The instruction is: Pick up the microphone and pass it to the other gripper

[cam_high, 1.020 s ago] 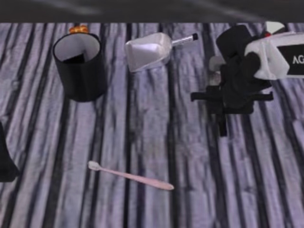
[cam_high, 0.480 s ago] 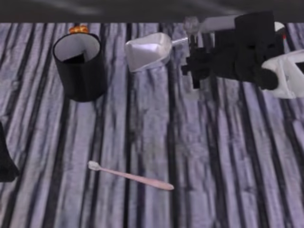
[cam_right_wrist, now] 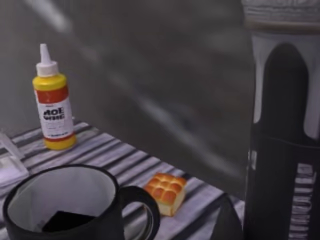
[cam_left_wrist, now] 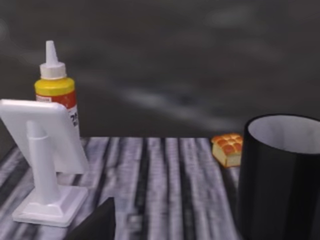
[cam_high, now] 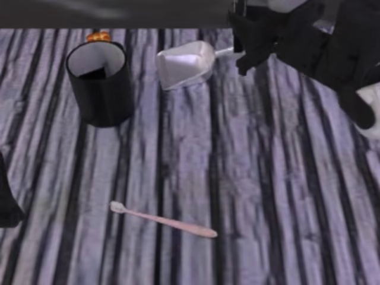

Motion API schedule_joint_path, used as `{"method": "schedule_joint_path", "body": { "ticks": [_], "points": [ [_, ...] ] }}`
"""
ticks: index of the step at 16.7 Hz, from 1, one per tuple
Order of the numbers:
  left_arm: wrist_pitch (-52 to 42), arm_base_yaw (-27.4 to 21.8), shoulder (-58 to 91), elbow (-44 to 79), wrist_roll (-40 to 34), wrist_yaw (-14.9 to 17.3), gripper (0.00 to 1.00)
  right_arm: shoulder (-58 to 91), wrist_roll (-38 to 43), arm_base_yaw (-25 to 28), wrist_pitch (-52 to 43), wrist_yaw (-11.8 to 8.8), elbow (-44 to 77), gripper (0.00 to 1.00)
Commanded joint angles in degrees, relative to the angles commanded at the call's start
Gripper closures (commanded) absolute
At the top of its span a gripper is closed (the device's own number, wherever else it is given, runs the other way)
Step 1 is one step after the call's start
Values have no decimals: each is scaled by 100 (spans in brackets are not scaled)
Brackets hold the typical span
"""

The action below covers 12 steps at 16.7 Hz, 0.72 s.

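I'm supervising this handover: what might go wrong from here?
Right gripper holds the microphone over the table's far right; the left arm is parked at the left edge, so a long carry could loosen it. The way across passes the white phone stand and black mug; a low swing may hit them.

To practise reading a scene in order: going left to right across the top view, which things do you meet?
Left gripper → black mug → pink toothbrush → white phone stand → right gripper, at the far edge.
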Motion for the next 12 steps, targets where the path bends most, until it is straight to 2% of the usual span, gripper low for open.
{"method": "schedule_joint_path", "body": {
  "ticks": [2,8,10,12],
  "points": [
    [0,0,0,0,0,0,0,-101,-77,-3,218,-76,-70,100],
    [0,0,0,0,0,0,0,-107,-67,35,221,-60,-60,100],
    [0,0,0,0,0,0,0,-318,-48,195,180,100,-194,100],
    [0,0,0,0,0,0,0,-695,-14,478,106,387,-431,100]
  ]
}}
